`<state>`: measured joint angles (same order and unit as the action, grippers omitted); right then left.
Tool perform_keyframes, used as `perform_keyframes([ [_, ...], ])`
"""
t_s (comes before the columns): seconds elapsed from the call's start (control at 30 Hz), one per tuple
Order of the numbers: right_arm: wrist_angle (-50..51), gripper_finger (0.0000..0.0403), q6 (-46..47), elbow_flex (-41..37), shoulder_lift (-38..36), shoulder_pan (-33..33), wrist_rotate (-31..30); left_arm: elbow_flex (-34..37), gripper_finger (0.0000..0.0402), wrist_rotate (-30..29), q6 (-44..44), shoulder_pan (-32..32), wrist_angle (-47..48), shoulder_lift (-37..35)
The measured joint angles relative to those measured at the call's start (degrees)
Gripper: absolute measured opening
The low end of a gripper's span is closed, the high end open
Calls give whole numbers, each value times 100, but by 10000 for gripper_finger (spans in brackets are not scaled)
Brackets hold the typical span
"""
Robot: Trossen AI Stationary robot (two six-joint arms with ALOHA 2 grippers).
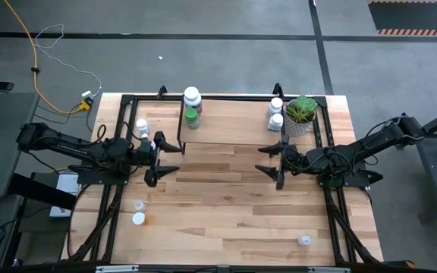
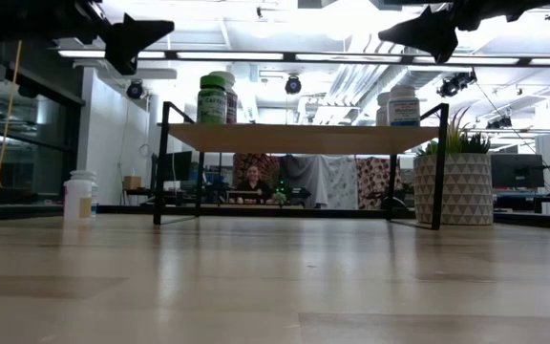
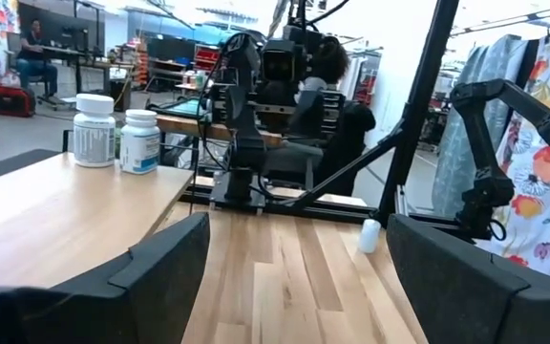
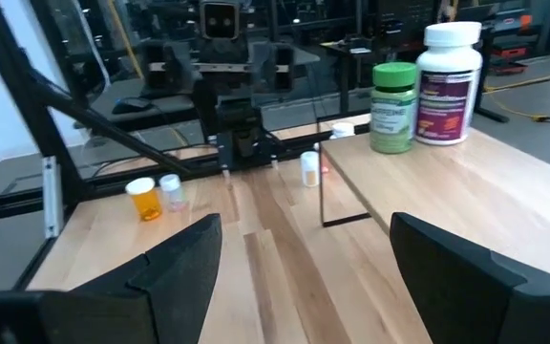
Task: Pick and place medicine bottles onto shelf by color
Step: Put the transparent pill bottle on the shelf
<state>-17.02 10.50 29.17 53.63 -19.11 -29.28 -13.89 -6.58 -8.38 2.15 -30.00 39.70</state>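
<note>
Medicine bottles scattered across the high view: green-capped bottle (image 1: 192, 118) and big white bottle (image 1: 193, 98) side by side at the upper-left corner of the shelf (image 1: 234, 121), two more white bottles (image 1: 276, 114) at its upper right, just beside the potted plant (image 1: 301, 114). Shelf itself sitting in the upper middle of the table (image 1: 226, 205), raised on thin black legs in the low view. Off the shelf, two white bottles (image 1: 143, 129) left of it near the left arm, an orange bottle (image 1: 139, 220) and a small white one (image 1: 138, 205) at lower left, one small pale bottle (image 1: 303, 240) standing at lower right. Left gripper (image 1: 165, 159) hovering left of centre, off the shelf's lower-left corner, fingers spread wide, holding nothing. Right gripper (image 1: 273, 161) hovering right of centre below the shelf's right end, fingers likewise spread apart and empty. Both grippers up at the top edge of the low view, well clear of the tabletop. A seated person (image 2: 252, 182) visible in the room behind, under the shelf board.
</note>
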Motion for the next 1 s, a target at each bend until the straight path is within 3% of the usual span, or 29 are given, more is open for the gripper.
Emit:
perform_keyframes([
  [0.13,-35,293,403,0,0,0,108,-2,310,-10,4,0,2,0],
  [0.23,-290,293,749,17,15,-44,631,-1,310,-10,89,0,4,0],
  [0.37,242,293,1323,367,216,-555,920,-2,310,-22,123,0,9,2],
  [0.47,1847,293,2294,1019,466,-1134,630,-2,310,-55,334,0,2,4],
  [0.63,5357,293,5182,2499,1354,-2141,442,-2,310,-211,452,0,19,4],
  [0.8,7669,293,7802,3866,2587,-2937,1435,-2,310,-185,452,0,70,4],
  [1.0,8383,293,9051,4768,3787,-3386,3048,-2,310,-183,452,0,63,4],
])
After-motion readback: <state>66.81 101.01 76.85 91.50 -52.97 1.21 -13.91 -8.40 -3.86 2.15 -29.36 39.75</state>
